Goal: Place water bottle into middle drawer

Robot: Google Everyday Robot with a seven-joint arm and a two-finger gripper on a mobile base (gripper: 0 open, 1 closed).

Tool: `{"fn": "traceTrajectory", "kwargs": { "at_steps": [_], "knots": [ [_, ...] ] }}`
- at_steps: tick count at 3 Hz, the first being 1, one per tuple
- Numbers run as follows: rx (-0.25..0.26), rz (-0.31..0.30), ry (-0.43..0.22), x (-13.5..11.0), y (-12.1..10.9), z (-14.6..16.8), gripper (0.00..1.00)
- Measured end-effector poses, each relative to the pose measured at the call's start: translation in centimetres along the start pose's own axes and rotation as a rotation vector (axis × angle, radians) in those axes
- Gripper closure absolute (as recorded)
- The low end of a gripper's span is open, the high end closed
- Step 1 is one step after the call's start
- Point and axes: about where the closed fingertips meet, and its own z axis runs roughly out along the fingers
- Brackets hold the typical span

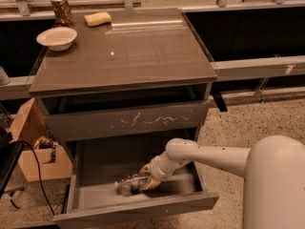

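The water bottle [127, 184] lies on its side on the grey floor of the open middle drawer [138, 213], near the drawer's front, with its cap end to the left. My gripper [145, 181] is down inside the drawer at the bottle's right end and touches it. My pale arm [209, 156] reaches in from the right over the drawer's right wall.
Above the open drawer is a shut grey drawer front with pale scratch marks [128, 120]. On the cabinet top stand a white bowl [56, 37], a patterned can [62, 9] and a tan sponge [97, 18]. A cardboard box [33, 147] and a black cable lie on the floor to the left.
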Motion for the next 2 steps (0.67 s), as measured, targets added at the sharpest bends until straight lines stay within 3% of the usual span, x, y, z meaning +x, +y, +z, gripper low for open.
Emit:
{"fn": "traceTrajectory", "kwargs": {
  "at_steps": [2],
  "knots": [
    [0.000, 0.000, 0.000, 0.00, 0.00, 0.01, 0.37]
  ]
}}
